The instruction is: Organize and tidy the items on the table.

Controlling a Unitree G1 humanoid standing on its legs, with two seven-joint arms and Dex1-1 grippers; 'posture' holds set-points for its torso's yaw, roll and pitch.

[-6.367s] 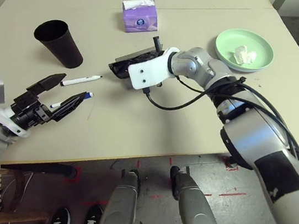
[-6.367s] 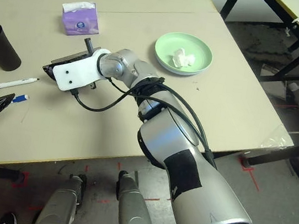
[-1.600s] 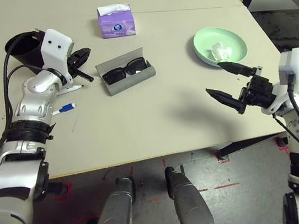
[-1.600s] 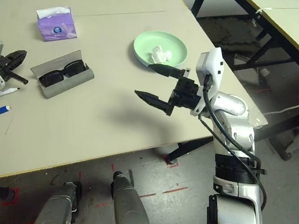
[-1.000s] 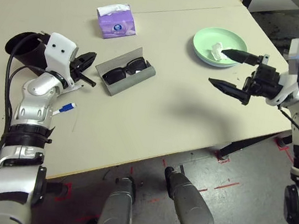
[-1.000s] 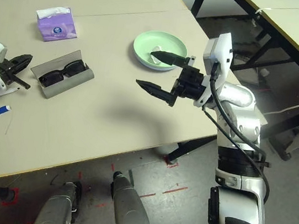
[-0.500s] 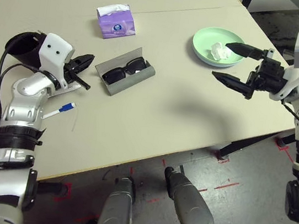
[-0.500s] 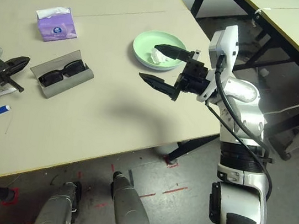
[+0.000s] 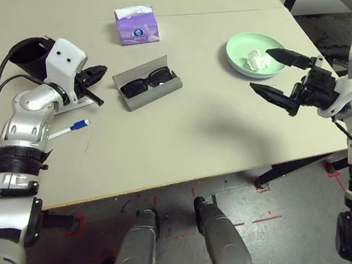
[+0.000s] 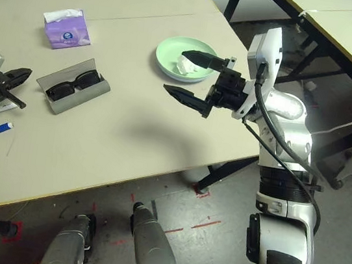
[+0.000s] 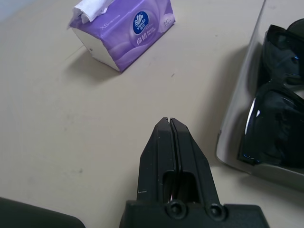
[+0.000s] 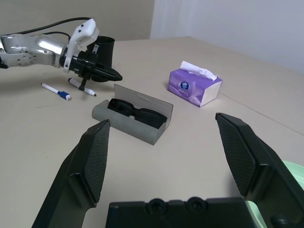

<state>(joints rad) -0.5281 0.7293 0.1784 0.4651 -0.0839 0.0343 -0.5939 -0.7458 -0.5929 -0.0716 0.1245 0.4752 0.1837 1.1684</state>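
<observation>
Left eye view, grey glasses case (image 9: 148, 83): open, long axis slanting up toward the green plate (image 9: 236, 52)
Left gripper (image 9: 94, 86): clenched, empty
Right gripper (image 9: 277, 74): spread, empty

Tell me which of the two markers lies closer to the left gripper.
The black-capped marker, right by the shut left gripper; the blue-capped one lies farther off, nearer the table edge.

A purple tissue box (image 9: 137, 25) is sitting upright toward eleven o'clock on the bench, a white tissue poking from its top. Red tape marks (image 9: 267, 218) are showing on the grey floor (image 9: 283, 206) at five o'clock, below the near edge.
</observation>
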